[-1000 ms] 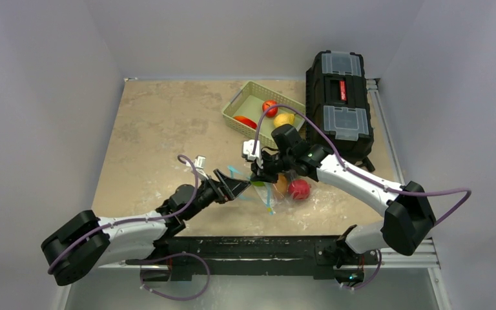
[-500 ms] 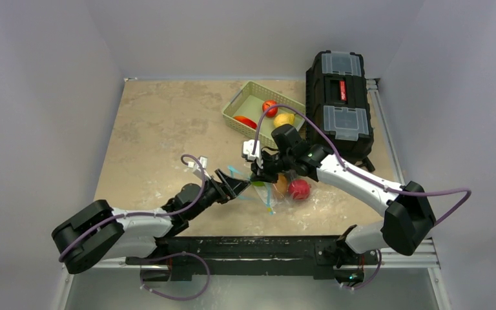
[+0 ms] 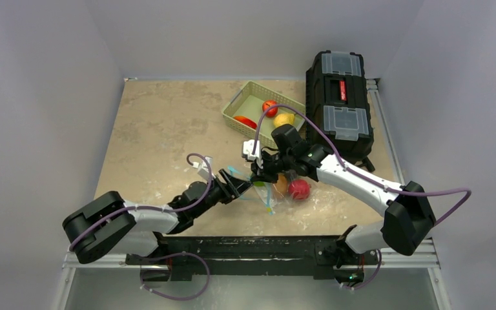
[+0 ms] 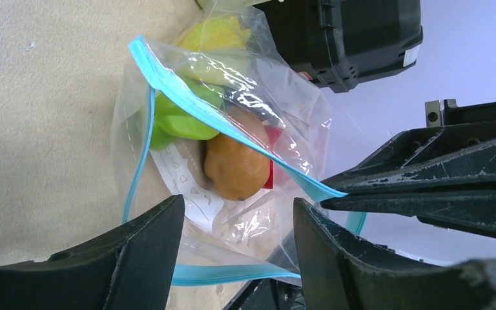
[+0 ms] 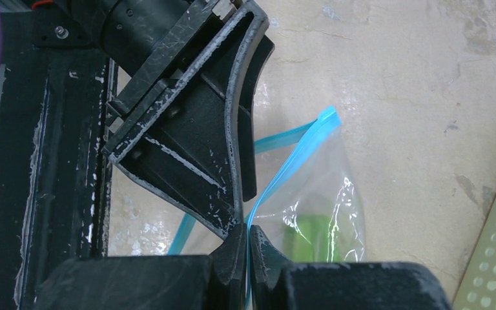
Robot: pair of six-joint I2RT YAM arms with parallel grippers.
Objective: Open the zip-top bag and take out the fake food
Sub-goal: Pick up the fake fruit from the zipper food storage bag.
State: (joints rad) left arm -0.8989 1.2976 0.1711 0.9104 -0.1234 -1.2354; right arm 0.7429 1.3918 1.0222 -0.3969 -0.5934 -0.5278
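Two grippers at zip-top bag (image 4: 187, 174), fake food (image 4: 236, 168) inside: R gripper (image 5: 248, 236) pinched shut on blue zip strip (image 5: 297, 155); L gripper (image 4: 237, 213) half open, lower lip betw. jaws.

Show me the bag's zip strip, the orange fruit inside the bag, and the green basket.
zip strip (image 4: 197, 108), left wrist view, middle of the upper teal edge.
orange fruit (image 4: 236, 168), left wrist view, its middle.
basket (image 3: 236, 98), top view, left rim.
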